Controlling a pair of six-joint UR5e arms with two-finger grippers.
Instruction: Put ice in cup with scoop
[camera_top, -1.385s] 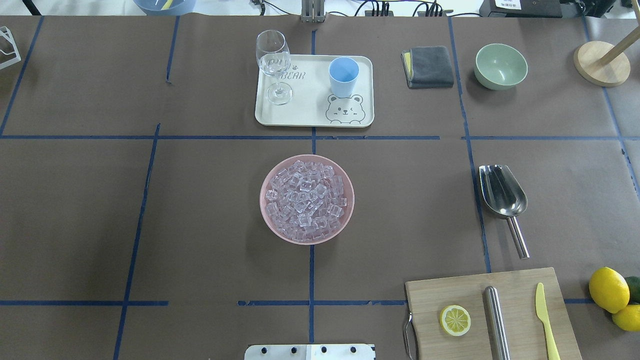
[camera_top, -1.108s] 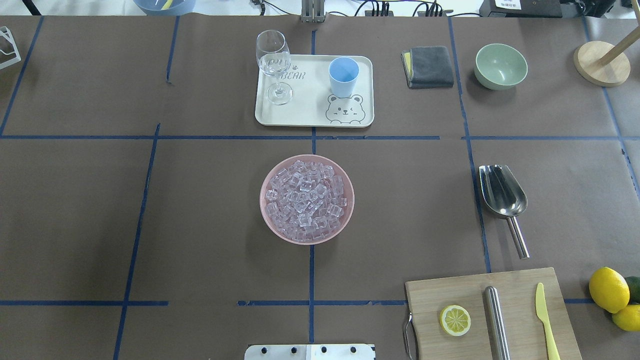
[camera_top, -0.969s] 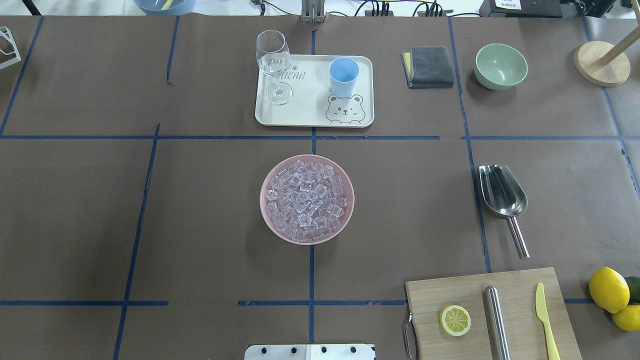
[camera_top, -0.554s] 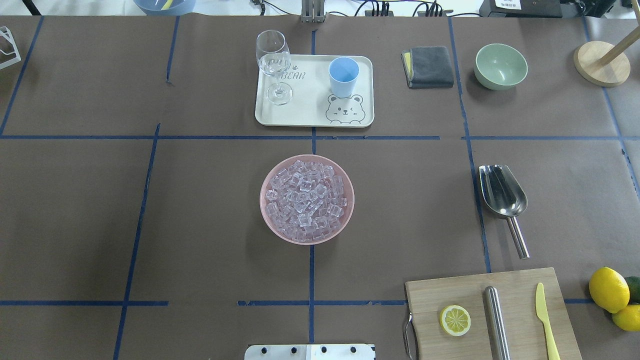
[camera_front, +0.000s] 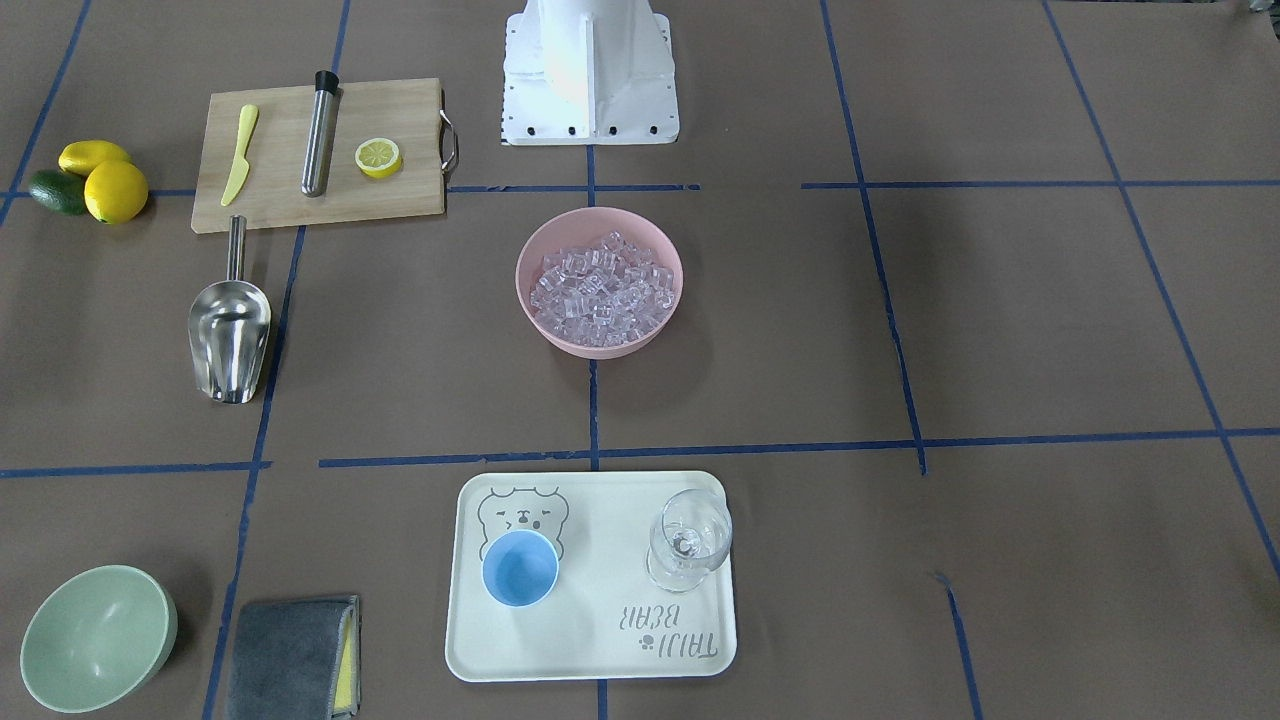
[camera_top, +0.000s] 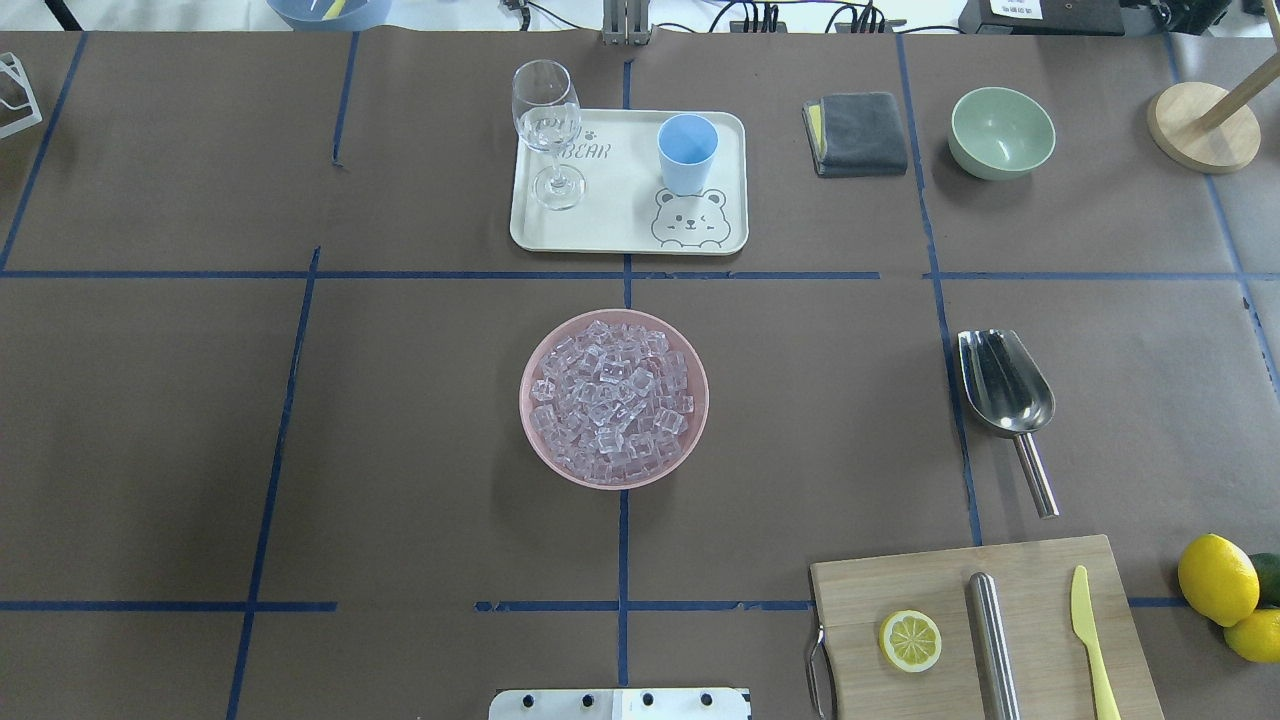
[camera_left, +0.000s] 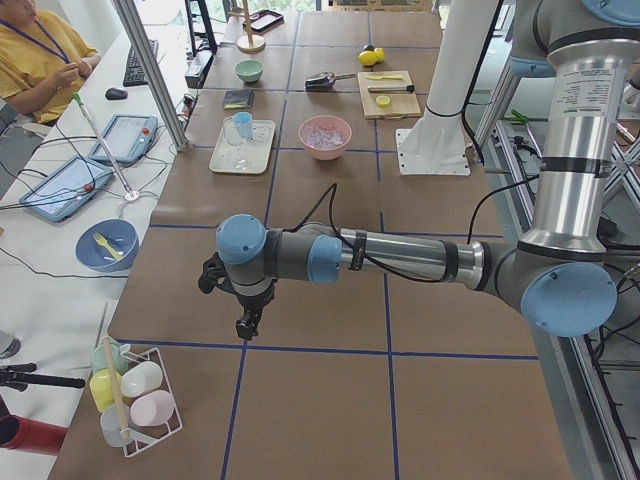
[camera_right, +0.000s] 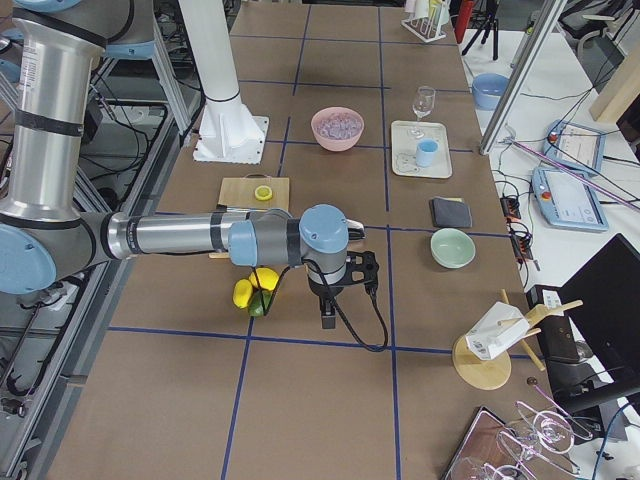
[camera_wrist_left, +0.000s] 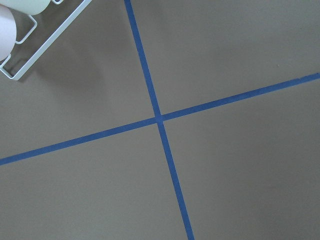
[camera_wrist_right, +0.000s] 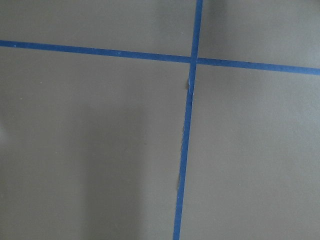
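1. I count two grippers. The left gripper (camera_left: 243, 327) hangs over bare brown table by a tape crossing, well apart from the task's things. The right gripper (camera_right: 327, 320) hangs over another tape crossing at the opposite end.
2. Both show only in the side views, so I cannot tell whether their jaws are apart or together. Neither wrist camera shows anything but table and blue tape, plus a corner of a white wire rack (camera_wrist_left: 30, 47) on the left one.
3. One scoop (camera_top: 1003, 385): shiny steel, lying flat on the table on my right side, trough pointing away from the robot, thin handle pointing at the cutting board (camera_top: 1040, 572).
4. One cup (camera_top: 687, 150): light blue, upright, open and empty inside, standing on the cream tray (camera_top: 620, 228) just above the printed bear.
5. The ice (camera_top: 612, 400): many clear glossy cubes, too many to count, heaped in one pink bowl (camera_top: 523, 400) at the table's middle.
6. One stemmed glass (camera_top: 547, 120) on the tray, one green bowl (camera_top: 1001, 132), one folded grey cloth (camera_top: 856, 133).
7. On the board: one lemon half (camera_top: 910, 640), one steel cylinder (camera_top: 993, 640), one yellow knife (camera_top: 1090, 630).
8. Beside the board: two whole lemons (camera_top: 1217, 578) and one dark green fruit (camera_front: 55, 192).
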